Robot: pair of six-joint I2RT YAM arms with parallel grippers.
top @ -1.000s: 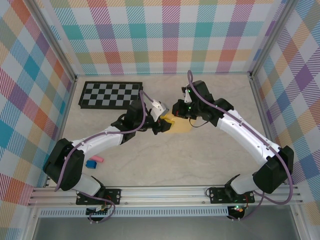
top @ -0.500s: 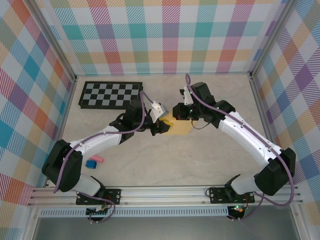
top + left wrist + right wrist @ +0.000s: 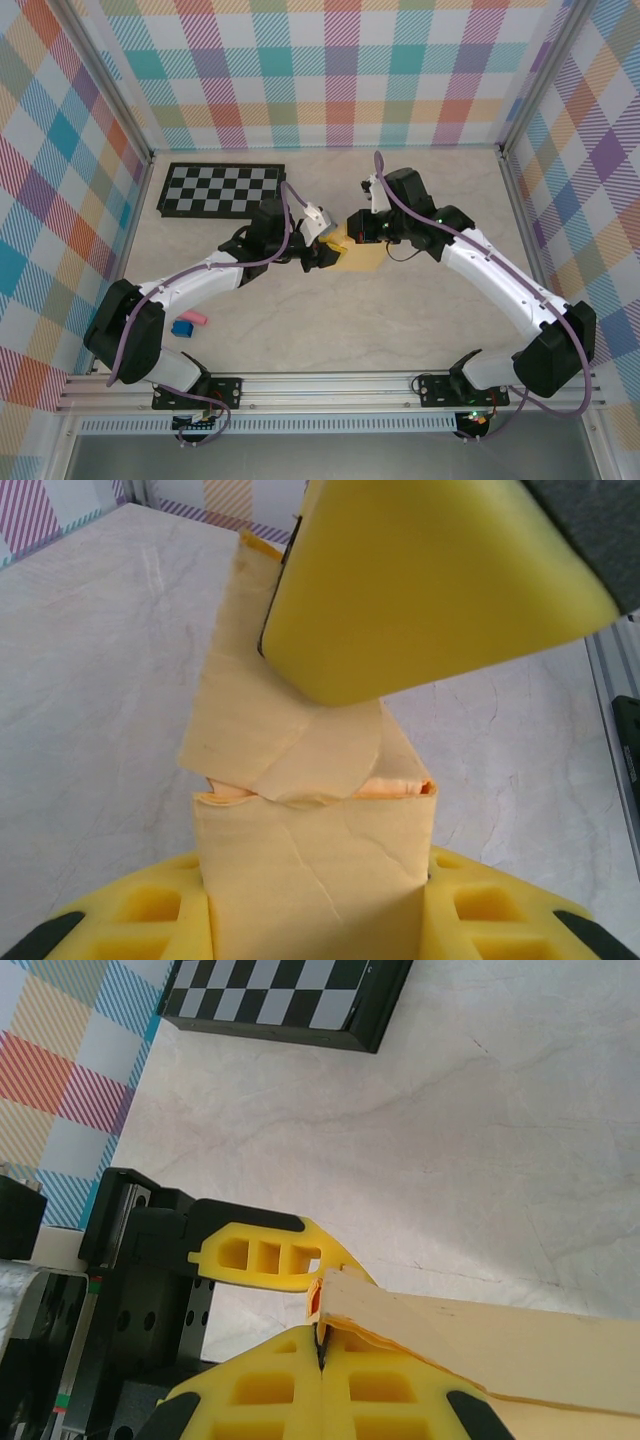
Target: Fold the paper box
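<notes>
Overhead, pale marbled tabletop (image 3: 400, 310), plaid walls (image 3: 340, 70), paper box (image 3: 365, 258) mid-table, checkerboard (image 3: 222, 190) back-left.

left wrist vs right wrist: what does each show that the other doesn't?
Left wrist: the open end of the paper box, with its flaps partly folded over, clamped in the left gripper. Right wrist: the checkerboard panel beyond, and the right gripper shut at the box's corner. Both: the box, the marble table and the opposite arm's yellow fingers.

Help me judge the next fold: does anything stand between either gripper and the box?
Nothing visible does. The left gripper holds the box between its fingers, and the right gripper is shut on a flap edge. The checkerboard lies apart, far left.
</notes>
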